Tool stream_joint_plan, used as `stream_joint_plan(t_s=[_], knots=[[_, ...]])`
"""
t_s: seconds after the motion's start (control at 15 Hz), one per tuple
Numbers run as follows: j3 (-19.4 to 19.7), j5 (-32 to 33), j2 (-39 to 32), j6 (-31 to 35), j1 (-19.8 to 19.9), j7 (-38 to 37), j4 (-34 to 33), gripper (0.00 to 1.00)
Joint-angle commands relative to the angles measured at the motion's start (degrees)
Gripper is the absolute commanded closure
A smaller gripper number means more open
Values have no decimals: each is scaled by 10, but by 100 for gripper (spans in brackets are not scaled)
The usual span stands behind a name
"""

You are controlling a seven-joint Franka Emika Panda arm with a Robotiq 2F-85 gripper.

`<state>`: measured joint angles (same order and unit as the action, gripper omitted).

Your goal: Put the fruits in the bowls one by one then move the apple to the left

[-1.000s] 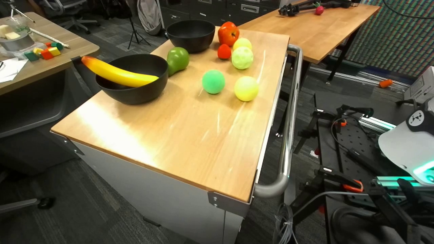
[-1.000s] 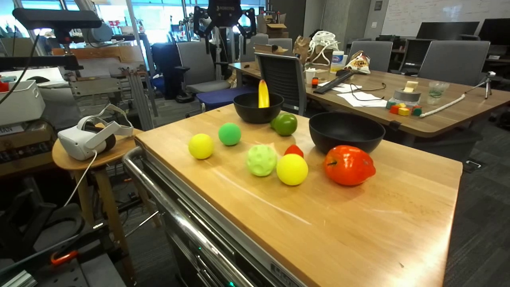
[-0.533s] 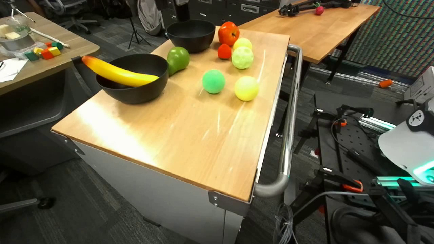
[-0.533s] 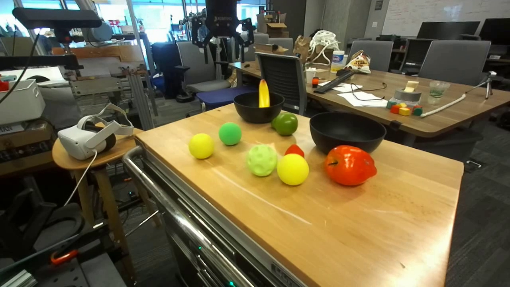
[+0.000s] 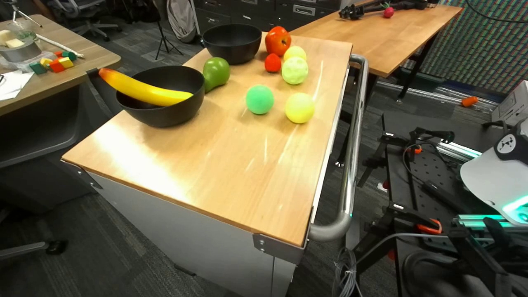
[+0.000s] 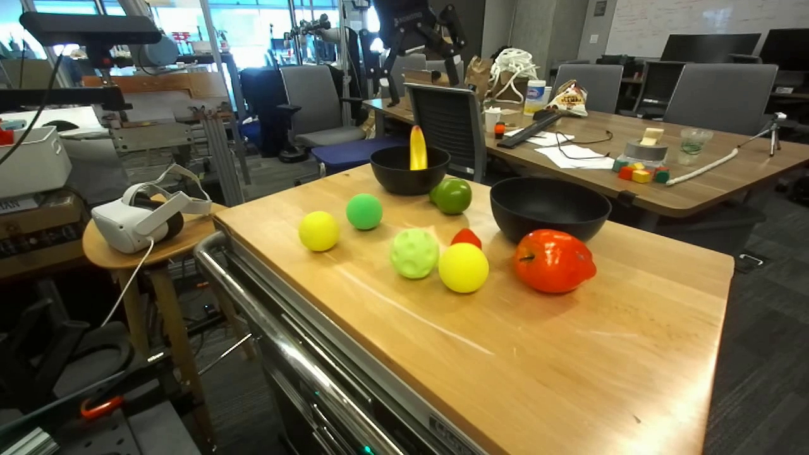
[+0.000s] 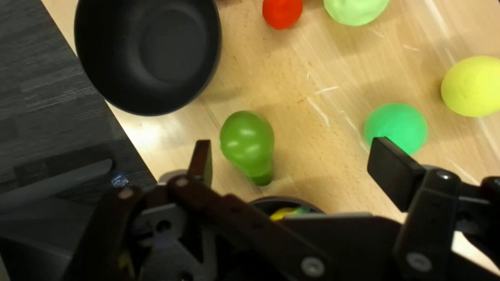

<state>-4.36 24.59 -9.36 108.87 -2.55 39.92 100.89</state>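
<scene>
The banana (image 5: 144, 91) leans inside a black bowl (image 5: 165, 118), one end over the rim. A matching bowl (image 7: 172, 47) has nothing in it in the wrist view. The red-orange apple (image 6: 553, 261) rests beside that bowl. Loose on the wood lie a green pear (image 7: 247, 140), a green ball (image 7: 396, 127), a yellow ball (image 6: 319, 231), a pale green fruit (image 6: 414, 253), another yellow ball (image 6: 463, 268) and a small red fruit (image 5: 272, 63). My gripper (image 6: 422, 86) hangs tilted above the bowls, jaws wide apart and nothing between them. In the wrist view, its fingers (image 7: 394, 171) frame the pear from above.
The fruits and bowls share a wooden cart top (image 5: 206, 165) with a metal handle bar (image 5: 354, 144) along its side. A desk (image 6: 682, 145) with clutter stands behind the bowls. A headset (image 6: 145, 215) lies on a stool off the cart's edge.
In an exterior view my gripper has shifted right and tilted. The arm part seen half a second ago above the far bowl has left that view. Fruits and bowls stay put.
</scene>
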Motion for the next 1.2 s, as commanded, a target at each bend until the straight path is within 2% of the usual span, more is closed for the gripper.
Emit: stream_joint_plan(t_s=[0.0, 0.13, 0.27, 0.4, 0.47, 0.93, 1.13], knots=[[4, 0, 0, 1, 1, 2, -1, 0], [0, -64, -3, 50, 21, 93, 7, 0], [4, -95, 0, 92, 33, 161, 20, 0], [7, -156, -9, 105, 50, 220, 16, 0], [20, -102, -15, 75, 38, 154, 9, 0], [20, -130, -39, 84, 41, 172, 8, 0], [20, -120, -62, 93, 40, 168, 5, 0]])
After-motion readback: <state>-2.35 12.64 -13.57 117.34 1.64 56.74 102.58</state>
